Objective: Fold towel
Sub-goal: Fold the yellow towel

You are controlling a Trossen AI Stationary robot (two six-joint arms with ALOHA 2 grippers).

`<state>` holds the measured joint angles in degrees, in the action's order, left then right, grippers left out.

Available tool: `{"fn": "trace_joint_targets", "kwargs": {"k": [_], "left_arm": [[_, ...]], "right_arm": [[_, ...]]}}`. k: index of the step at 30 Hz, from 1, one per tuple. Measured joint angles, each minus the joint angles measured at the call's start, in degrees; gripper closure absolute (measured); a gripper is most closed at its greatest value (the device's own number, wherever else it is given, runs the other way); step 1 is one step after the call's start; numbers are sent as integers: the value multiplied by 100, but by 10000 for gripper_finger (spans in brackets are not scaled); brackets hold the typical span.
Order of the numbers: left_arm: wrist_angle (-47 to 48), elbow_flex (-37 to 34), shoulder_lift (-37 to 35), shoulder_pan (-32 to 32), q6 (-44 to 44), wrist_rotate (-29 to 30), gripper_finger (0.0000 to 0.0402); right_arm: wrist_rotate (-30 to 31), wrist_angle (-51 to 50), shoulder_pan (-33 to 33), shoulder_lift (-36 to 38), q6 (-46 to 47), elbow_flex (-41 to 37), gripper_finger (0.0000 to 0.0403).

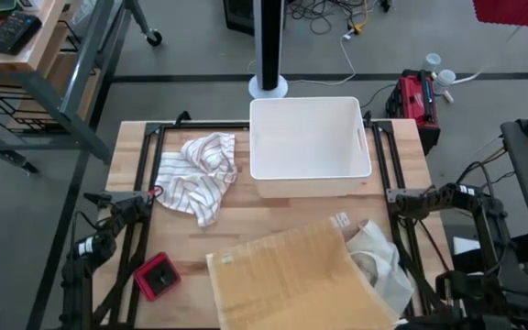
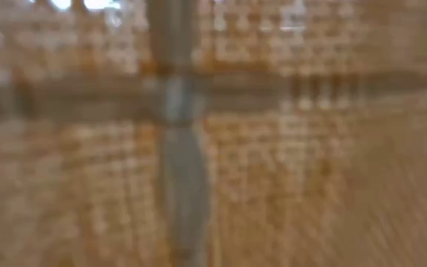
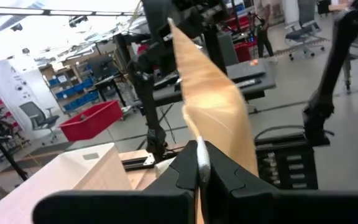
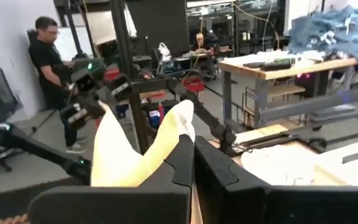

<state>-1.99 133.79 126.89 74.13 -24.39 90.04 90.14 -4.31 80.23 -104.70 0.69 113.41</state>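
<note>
A tan woven towel (image 1: pixel 291 275) hangs spread out over the near part of the table, and the fingers of both grippers are outside the high view. It fills the low view as a blurred weave (image 2: pixel 288 148). My left gripper (image 3: pixel 199 163) is shut on one end of it, my right gripper (image 4: pixel 193 155) on the other. The two point at each other. A white towel with thin stripes (image 1: pixel 200 174) lies crumpled on the table's left, beside the bin. My left gripper pinches the tan towel's edge (image 3: pixel 199 138) between its two fingers, which lie level and point toward the table's right. The cloth stands up above the fingers as a sheet that runs toward the other arm. My right gripper pinches a bunched, pale yellow part of the towel (image 4: pixel 178 132) between its two fingers. These lie level and point toward the table's left. A rounded fold stands up over the fingers, and the cloth runs on toward the other arm.
A white bin (image 1: pixel 310 147) stands at the table's far middle. A red flat object (image 1: pixel 157 277) lies near the front left corner. A pale cloth (image 1: pixel 379 266) shows beside the tan towel at the front right. A person (image 4: pixel 48 68) stands in the room beyond.
</note>
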Motion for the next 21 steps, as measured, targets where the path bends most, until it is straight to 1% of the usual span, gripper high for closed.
{"fn": "trace_joint_targets", "kwargs": {"k": [2,4,11,14,18,19,21], "left_arm": [[8,-8,58,7,-50,0,401],[29,-10,66,-6,-52,-2,402],[97,-10,22,-116,-54,2,401],[104,-10,-37,-123,-60,1,402],[305,-8,-50,-182,-94,0,401],[357,-10,-52,-212,-111,-2,402],[404,-12,-87,-286,-187,-15,402]], "right_arm": [[102,-148,-1,22,500,-43,403],[138,-177,-21,24,747,-60,403],[80,-143,-116,24,904,-92,403],[-41,-67,-149,24,995,-103,403],[-109,-68,-256,24,999,-114,403],[-507,-396,-308,35,908,-159,403],[-762,-665,-432,-14,892,-224,403]]}}
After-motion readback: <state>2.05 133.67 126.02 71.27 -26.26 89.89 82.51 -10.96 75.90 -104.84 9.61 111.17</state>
